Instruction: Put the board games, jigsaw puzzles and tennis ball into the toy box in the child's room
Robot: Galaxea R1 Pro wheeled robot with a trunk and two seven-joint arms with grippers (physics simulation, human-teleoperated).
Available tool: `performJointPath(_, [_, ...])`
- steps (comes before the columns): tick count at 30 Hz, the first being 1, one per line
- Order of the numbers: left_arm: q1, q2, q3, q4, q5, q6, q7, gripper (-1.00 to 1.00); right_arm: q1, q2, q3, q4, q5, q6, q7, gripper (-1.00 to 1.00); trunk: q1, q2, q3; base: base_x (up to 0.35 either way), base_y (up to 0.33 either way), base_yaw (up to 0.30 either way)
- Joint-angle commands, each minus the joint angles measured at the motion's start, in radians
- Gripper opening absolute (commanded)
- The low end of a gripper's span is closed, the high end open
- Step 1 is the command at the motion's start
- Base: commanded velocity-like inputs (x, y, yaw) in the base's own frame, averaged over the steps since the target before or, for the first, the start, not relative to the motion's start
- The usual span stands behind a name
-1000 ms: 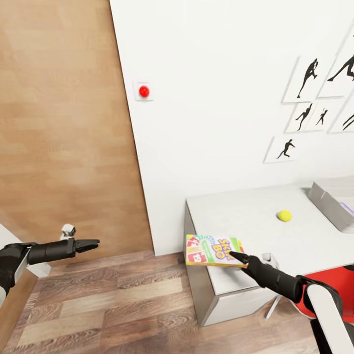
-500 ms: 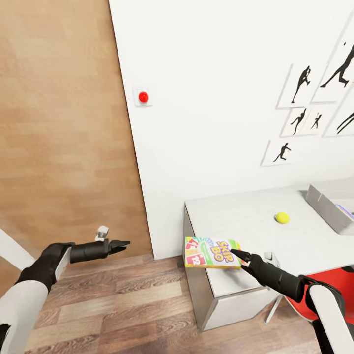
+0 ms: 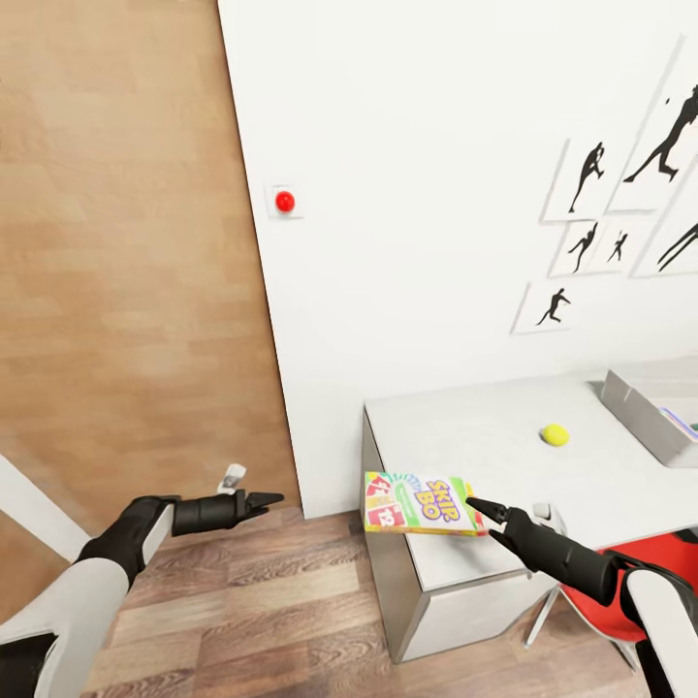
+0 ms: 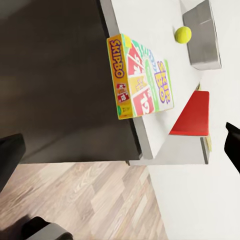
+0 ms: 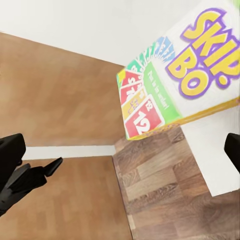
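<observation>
A board game (image 3: pixel 419 503), the long yellow-red-green Skip-Bo box, lies flat on the near left corner of the white table (image 3: pixel 485 436), overhanging its edge. My right gripper (image 3: pixel 477 506) is open, its tips at the box's right end and nothing between the fingers. In the right wrist view the box (image 5: pixel 185 75) lies ahead of the spread fingers. The tennis ball (image 3: pixel 555 434) rests further along the table. The grey toy box (image 3: pixel 635 405) stands at the right edge with something colourful inside. My left gripper (image 3: pixel 274 499) hangs open over the floor, left of the table. The left wrist view shows box (image 4: pixel 142 75), ball (image 4: pixel 183 34) and bin (image 4: pixel 202 35).
A red chair (image 3: pixel 664 562) stands at the table's front right, under my right arm. A wood-panelled surface (image 3: pixel 126 291) fills the left. The white wall carries a red button (image 3: pixel 284 202) and black silhouette pictures (image 3: pixel 591 174). Wood-plank floor (image 3: pixel 291 611) lies between the arms.
My left arm has swung right, toward the table. The right gripper's tips have drawn back from over the box to its right end. The camera has shifted slightly.
</observation>
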Motion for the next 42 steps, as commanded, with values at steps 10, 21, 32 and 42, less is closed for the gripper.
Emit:
performJointPath(10, [-0.001,-0.012,0.001,0.003,0.003,0.005,-0.009,1.00,0.000,-0.009,-0.003,0.000,0.002,0.005,0.046,1.00,0.001,-0.002,0.000,0.000,0.000,0.000])
performJointPath(21, [0.000,-0.021,0.000,0.003,0.004,0.001,-0.014,1.00,0.000,-0.009,-0.002,0.000,0.003,0.005,0.090,1.00,0.001,-0.002,0.013,0.000,0.000,-0.076])
performJointPath(32, [0.000,-0.011,0.000,0.003,0.004,0.004,-0.018,1.00,0.001,-0.009,-0.003,0.000,0.009,0.005,0.101,1.00,0.001,-0.002,0.029,0.000,0.000,-0.119])
performJointPath(42, [0.000,-0.008,0.000,0.003,0.004,0.004,-0.018,1.00,0.001,-0.009,-0.003,0.001,0.013,0.005,0.101,1.00,0.001,-0.002,0.042,0.000,0.000,-0.066])
